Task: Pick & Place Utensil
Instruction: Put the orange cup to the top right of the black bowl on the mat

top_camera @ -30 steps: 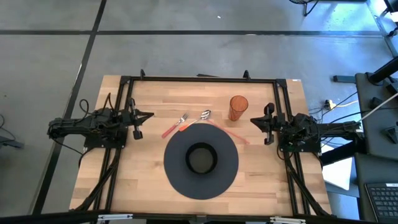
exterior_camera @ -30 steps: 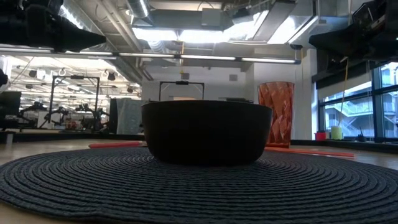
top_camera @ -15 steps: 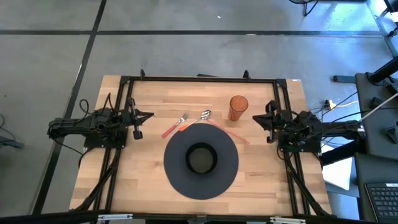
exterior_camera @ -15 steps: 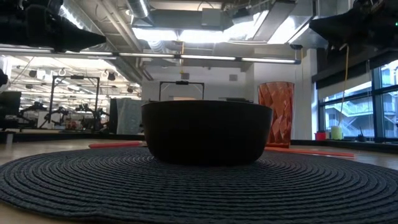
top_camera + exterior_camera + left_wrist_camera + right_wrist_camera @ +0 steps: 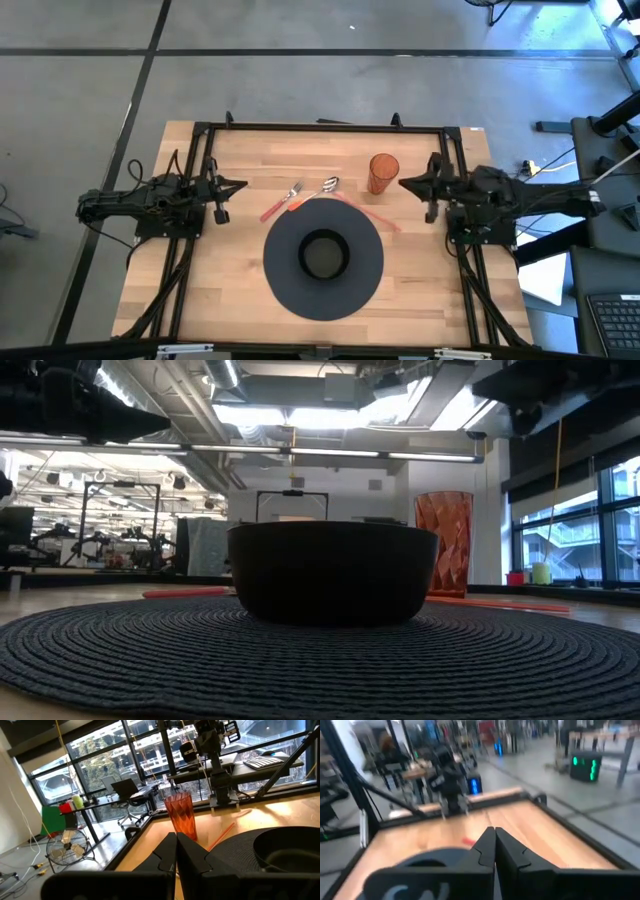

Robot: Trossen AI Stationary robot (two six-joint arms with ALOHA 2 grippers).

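Note:
A fork [image 5: 284, 198] and a spoon [image 5: 321, 189], both with orange handles, lie flat on the wooden table just beyond the round black placemat [image 5: 290, 290]. A thin orange stick [image 5: 376, 213] lies along the mat's far right rim. A dark bowl [image 5: 323, 255] stands on the middle of the mat. An orange tumbler [image 5: 383, 173] stands upright beyond the mat. My left gripper [image 5: 240, 185] hovers shut left of the fork. My right gripper [image 5: 402, 183] hovers shut right of the tumbler. The wrist views show the shut left gripper [image 5: 176, 845] and the shut right gripper [image 5: 495, 840].
A black frame [image 5: 320, 127] runs along the table's far edge and both sides. Bare wood lies to the left [image 5: 215, 270] and right [image 5: 430, 280] of the mat. In the low view the bowl [image 5: 330, 572] fills the middle, with the tumbler [image 5: 443, 543] behind it.
My right gripper has risen, its arm climbing toward the top of the low view, and it has shifted slightly toward the table's far edge and the tumbler. It has just shut.

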